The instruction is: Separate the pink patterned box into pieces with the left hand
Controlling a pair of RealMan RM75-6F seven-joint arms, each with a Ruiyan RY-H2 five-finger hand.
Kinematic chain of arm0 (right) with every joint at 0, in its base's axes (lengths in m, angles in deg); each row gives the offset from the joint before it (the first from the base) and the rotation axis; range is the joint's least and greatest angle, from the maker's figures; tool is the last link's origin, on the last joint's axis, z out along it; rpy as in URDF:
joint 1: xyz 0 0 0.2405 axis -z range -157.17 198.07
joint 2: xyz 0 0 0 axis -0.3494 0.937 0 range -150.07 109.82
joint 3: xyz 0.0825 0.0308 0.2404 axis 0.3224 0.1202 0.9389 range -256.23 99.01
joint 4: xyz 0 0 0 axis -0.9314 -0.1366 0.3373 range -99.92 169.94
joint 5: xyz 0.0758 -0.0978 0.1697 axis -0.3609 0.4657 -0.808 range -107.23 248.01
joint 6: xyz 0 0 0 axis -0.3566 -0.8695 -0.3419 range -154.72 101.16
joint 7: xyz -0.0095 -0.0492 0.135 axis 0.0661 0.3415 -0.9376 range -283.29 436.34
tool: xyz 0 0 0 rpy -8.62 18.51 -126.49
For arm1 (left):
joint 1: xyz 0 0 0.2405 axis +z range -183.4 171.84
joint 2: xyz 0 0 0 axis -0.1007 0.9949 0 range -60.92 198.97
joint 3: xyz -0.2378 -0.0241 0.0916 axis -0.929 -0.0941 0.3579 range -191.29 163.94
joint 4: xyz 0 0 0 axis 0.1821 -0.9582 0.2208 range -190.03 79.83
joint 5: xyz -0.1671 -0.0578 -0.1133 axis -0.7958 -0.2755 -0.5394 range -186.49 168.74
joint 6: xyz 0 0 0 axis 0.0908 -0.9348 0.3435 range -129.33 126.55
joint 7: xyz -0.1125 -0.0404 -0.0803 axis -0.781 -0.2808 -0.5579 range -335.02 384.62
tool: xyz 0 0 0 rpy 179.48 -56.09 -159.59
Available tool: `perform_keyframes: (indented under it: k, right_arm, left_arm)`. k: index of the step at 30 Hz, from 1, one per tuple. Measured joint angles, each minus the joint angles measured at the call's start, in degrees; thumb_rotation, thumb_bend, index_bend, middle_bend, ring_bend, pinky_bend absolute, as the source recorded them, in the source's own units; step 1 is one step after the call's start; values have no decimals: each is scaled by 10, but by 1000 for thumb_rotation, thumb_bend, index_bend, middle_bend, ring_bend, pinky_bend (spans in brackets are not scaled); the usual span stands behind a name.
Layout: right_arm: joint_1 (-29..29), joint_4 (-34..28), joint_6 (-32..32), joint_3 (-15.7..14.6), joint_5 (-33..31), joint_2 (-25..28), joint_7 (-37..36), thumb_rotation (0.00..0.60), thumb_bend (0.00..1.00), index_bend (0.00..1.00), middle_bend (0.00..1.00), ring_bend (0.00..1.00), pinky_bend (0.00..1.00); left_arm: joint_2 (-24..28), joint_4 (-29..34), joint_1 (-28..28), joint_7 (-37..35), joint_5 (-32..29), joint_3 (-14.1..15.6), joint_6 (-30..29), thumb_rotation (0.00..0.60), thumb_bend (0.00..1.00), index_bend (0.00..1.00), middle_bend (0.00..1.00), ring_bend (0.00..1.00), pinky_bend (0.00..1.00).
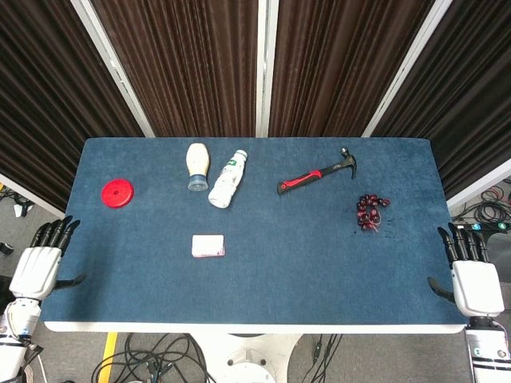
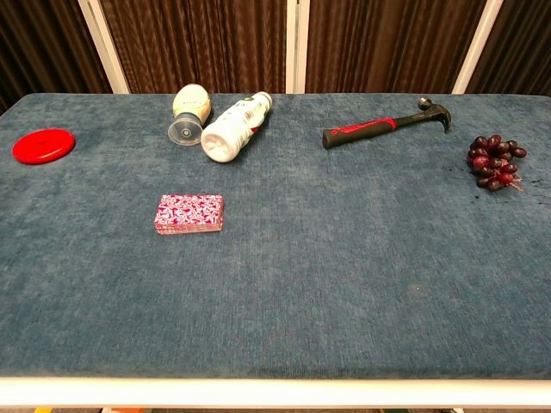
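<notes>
The pink patterned box (image 1: 207, 246) lies flat and whole on the blue table, left of centre; the chest view shows its pink and white pattern (image 2: 189, 212). My left hand (image 1: 41, 262) hangs off the table's left edge, fingers straight and apart, holding nothing, well to the left of the box. My right hand (image 1: 471, 273) sits off the right edge, fingers also spread and empty. Neither hand appears in the chest view.
A red disc (image 1: 117, 193) lies at the far left. Two bottles (image 1: 197, 166) (image 1: 227, 178) lie on their sides behind the box. A red-handled hammer (image 1: 318, 173) and a bunch of dark grapes (image 1: 370, 211) are on the right half.
</notes>
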Motion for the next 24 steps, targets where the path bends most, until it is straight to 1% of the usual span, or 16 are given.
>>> perform_keyframes:
  k: [10, 24]
  right_arm:
    - [-1, 2, -4, -1, -1, 1, -5, 600, 115, 0, 0, 0, 0]
    - [-3, 6, -4, 7, -7, 8, -29, 600, 115, 0, 0, 0, 0]
  left_arm:
    - [1, 8, -4, -1, 4, 1, -2, 600, 30, 45, 16, 0, 71]
    - [-7, 23, -32, 11, 16, -3, 21, 600, 29, 46, 21, 0, 72]
